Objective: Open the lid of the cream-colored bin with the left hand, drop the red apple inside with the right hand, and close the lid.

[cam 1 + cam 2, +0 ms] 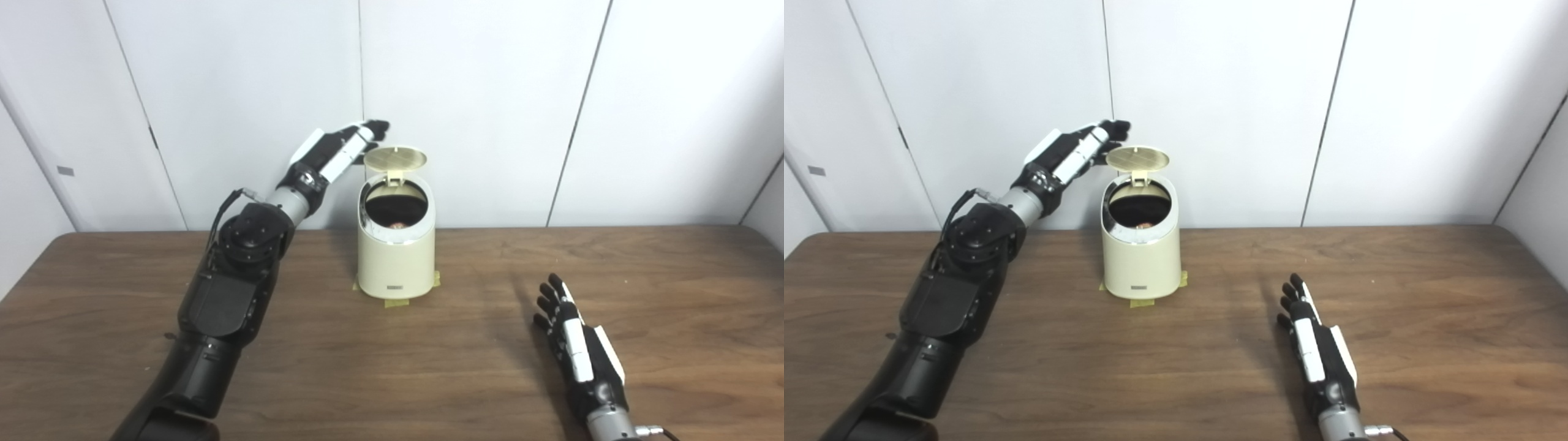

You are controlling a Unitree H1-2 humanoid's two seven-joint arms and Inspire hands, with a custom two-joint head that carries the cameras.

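Observation:
The cream-colored bin stands on the table's far middle, held down with tape at its base. Its round lid is tipped up and back, leaving the mouth uncovered. A bit of the red apple shows deep inside the dark opening. My left hand is raised beside and slightly behind the lid's left edge, fingers stretched out and apart, holding nothing. Whether it touches the lid is unclear. My right hand is held above the table at the front right, fingers spread, empty.
A brown wooden table spans the view. White wall panels rise right behind the bin. My left arm reaches diagonally across the table's left side.

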